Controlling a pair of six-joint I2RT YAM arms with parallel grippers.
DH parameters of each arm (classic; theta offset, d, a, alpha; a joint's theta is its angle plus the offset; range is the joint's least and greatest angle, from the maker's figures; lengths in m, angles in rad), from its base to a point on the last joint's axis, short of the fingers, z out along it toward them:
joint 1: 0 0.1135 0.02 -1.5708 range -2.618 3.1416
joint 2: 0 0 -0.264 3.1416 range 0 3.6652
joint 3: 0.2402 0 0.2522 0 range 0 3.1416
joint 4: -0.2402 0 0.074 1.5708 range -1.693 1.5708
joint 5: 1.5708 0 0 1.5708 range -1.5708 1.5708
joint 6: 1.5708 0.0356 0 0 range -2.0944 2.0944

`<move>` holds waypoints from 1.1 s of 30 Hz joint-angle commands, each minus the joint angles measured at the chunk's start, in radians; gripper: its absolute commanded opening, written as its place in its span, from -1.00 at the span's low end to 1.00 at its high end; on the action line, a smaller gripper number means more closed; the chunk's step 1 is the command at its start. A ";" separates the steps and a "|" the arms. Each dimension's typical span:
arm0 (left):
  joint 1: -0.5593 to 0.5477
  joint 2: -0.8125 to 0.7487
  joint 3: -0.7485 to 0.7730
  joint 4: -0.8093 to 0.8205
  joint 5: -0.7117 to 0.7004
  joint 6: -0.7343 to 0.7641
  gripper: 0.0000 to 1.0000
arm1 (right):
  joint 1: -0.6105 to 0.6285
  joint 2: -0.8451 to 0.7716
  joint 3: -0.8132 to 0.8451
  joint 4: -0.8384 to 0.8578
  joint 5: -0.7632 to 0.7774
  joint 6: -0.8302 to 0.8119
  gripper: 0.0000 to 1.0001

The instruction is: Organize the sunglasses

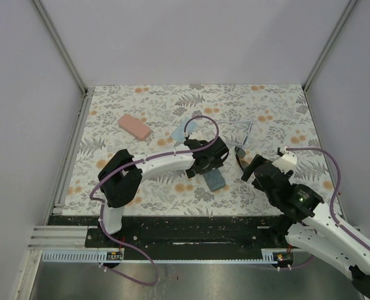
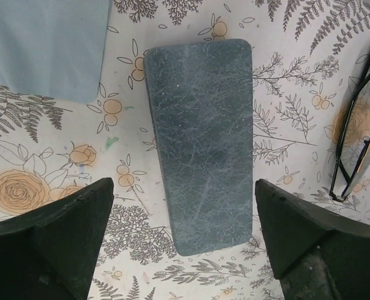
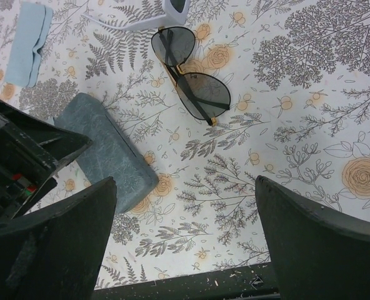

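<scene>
The dark-lensed sunglasses [image 3: 191, 75] lie folded on the floral cloth, also visible at the right edge of the left wrist view [image 2: 359, 140] and in the top view [image 1: 240, 152]. The pale translucent pair [image 1: 242, 130] lies just beyond them; only its corner [image 3: 172, 11] shows in the right wrist view. My left gripper [image 1: 215, 160] is open and empty, hovering over the blue-grey case [image 2: 200, 140] with one finger on each side. My right gripper [image 1: 252, 167] is open and empty, just short of the dark pair.
The blue-grey case [image 1: 214, 179] lies mid-table, between both grippers. A pink case [image 1: 134, 127] lies at the back left. A light blue cloth [image 1: 180, 132] lies behind the left gripper. The table's black front edge [image 3: 191, 284] is just under the right gripper.
</scene>
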 commanded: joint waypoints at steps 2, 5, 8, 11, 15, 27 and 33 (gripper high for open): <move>-0.004 0.049 0.069 -0.003 -0.003 -0.048 0.98 | 0.001 -0.055 -0.012 -0.007 0.054 0.028 0.99; -0.006 0.065 0.068 0.012 0.006 -0.061 0.96 | 0.000 -0.072 -0.018 -0.006 0.053 0.030 0.99; -0.006 0.083 0.066 0.032 0.012 -0.073 0.93 | 0.000 -0.075 -0.020 -0.007 0.050 0.030 0.99; -0.006 0.103 0.076 0.047 0.018 -0.076 0.91 | 0.001 -0.069 -0.020 -0.006 0.047 0.031 0.99; -0.007 0.129 0.100 0.047 0.020 -0.072 0.88 | 0.000 -0.069 -0.020 -0.007 0.045 0.030 0.99; -0.009 0.108 0.045 0.102 0.000 -0.070 0.23 | 0.000 -0.069 -0.026 0.010 0.025 0.016 0.99; -0.007 0.039 -0.032 0.207 0.025 0.002 -0.12 | 0.001 -0.046 -0.024 0.048 -0.035 -0.038 0.99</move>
